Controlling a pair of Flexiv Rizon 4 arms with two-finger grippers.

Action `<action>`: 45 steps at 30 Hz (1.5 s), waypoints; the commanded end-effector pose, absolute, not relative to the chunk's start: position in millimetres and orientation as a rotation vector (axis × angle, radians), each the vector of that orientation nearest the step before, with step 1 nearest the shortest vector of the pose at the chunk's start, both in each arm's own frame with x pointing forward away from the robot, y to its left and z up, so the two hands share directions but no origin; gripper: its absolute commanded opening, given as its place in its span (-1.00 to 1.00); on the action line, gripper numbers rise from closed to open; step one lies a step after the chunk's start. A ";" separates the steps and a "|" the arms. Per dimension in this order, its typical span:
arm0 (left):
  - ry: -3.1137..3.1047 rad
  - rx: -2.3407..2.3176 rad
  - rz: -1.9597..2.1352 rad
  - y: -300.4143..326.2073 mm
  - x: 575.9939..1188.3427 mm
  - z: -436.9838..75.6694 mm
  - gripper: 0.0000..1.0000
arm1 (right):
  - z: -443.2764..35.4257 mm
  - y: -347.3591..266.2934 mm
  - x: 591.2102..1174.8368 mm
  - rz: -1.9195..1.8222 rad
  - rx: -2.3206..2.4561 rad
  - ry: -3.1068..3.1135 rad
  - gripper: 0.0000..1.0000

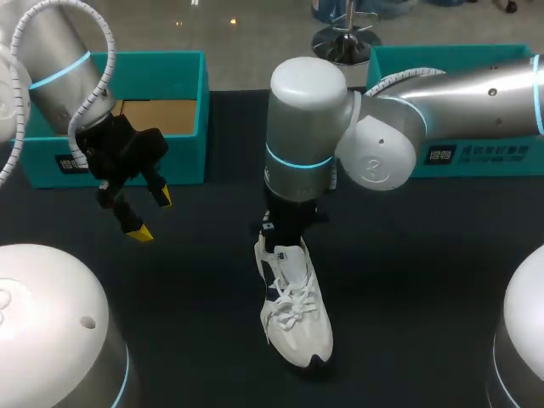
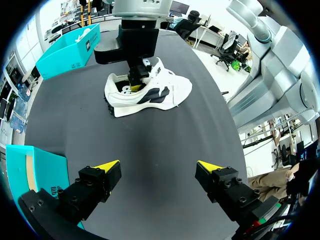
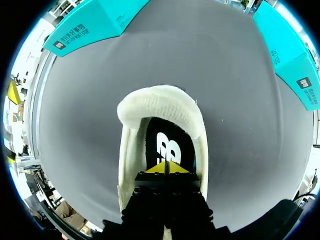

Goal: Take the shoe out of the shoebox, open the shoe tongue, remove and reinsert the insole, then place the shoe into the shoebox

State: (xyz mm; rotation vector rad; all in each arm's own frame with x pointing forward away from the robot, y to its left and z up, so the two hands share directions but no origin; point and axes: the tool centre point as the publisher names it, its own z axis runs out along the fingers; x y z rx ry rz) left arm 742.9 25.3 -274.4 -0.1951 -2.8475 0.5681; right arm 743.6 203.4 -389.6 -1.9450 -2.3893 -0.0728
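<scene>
While the white mesh sneaker is standing on its sole on the dark matte worktop, outside the teal shoebox, the right gripper is reaching straight down into its heel opening. Its yellow tips are pressing together over the black insole. The sneaker's padded collar is curving around them. The left gripper is hanging just in front of the open, cardboard-lined shoebox at far left, fingers wide apart and holding nothing. A second teal box is sitting at far right. The sneaker is sitting well apart from both boxes.
</scene>
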 end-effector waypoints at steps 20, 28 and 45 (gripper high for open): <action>-2.848 -0.196 0.566 25.5 742.8 -274.6 1.00 | -354.3 191.9 744.3 0.081 -1.929 -2.354 -1.00; -2.848 -0.196 0.566 25.5 742.8 -274.6 1.00 | -359.5 208.9 747.7 0.121 -1.875 -2.354 -1.00; -2.848 -0.196 0.566 25.5 742.8 -274.6 1.00 | -380.9 213.9 739.8 0.189 -1.857 -2.274 0.80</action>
